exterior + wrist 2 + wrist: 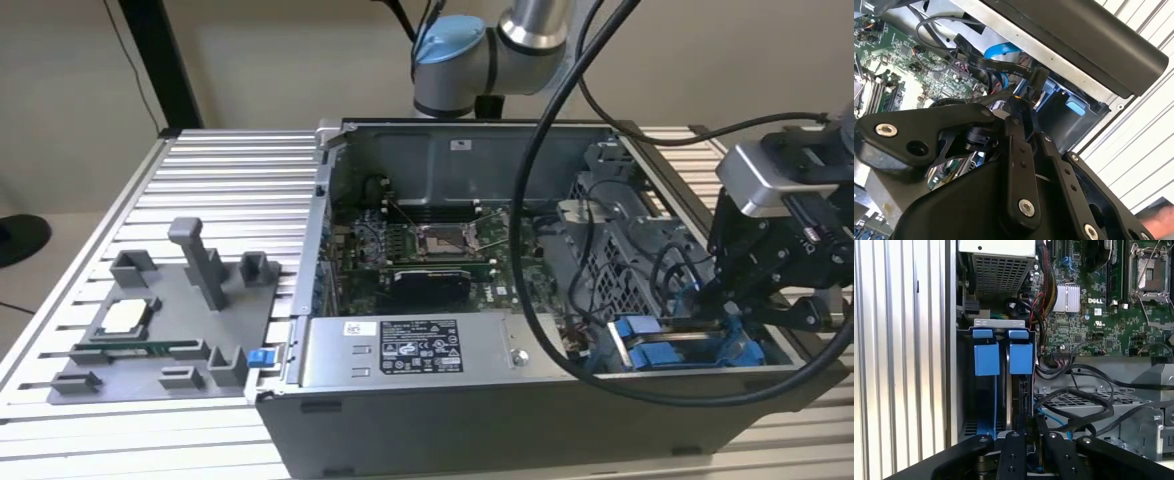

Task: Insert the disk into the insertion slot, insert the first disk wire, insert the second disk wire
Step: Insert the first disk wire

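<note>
Disk (pixel 1021 390) stands edge-on inside the insertion slot (pixel 999 330), in line with one of the cage's two blue tabs (pixel 1020 357), with its connector edge turned toward the gripper (pixel 1029 429). The gripper's fingers (pixel 1016 150) are drawn narrow and pinch the plug of a black flat wire (pixel 996 66) right at that connector edge. Whether the plug is fully seated cannot be told. A blue wire (pixel 1004 49) loops just beyond the black one, and a bundle of black cables (pixel 1079 405) lies over the perforated metal beside the cage. Past the cage is the green motherboard (pixel 1094 315). In the exterior view the gripper hangs over the drive cage at the right end of the open computer case (pixel 467 150). A grey power-supply box (pixel 400 350) lies along the case's near side. The case rests on a slatted metal worktop (pixel 227 170). A grey fixture tray (pixel 160 320) sits well apart, on the exterior view's left.
</note>
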Controlling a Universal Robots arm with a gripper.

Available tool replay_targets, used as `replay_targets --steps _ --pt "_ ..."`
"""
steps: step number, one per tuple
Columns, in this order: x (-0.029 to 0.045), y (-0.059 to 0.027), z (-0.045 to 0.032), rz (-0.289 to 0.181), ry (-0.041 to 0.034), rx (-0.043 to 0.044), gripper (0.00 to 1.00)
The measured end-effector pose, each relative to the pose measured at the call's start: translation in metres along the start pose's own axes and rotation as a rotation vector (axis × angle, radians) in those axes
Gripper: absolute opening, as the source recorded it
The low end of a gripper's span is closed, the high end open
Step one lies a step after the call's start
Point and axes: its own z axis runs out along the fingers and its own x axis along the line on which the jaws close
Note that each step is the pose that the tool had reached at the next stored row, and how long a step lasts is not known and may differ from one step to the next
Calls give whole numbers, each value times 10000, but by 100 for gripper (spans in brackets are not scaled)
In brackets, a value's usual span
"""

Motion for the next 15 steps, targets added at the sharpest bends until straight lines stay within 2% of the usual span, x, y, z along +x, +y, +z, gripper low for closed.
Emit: replay_targets --steps 8,15 --pt "-13 -1 37 -21 -5 131 0" --pt "-17 12 44 -22 -5 135 0"
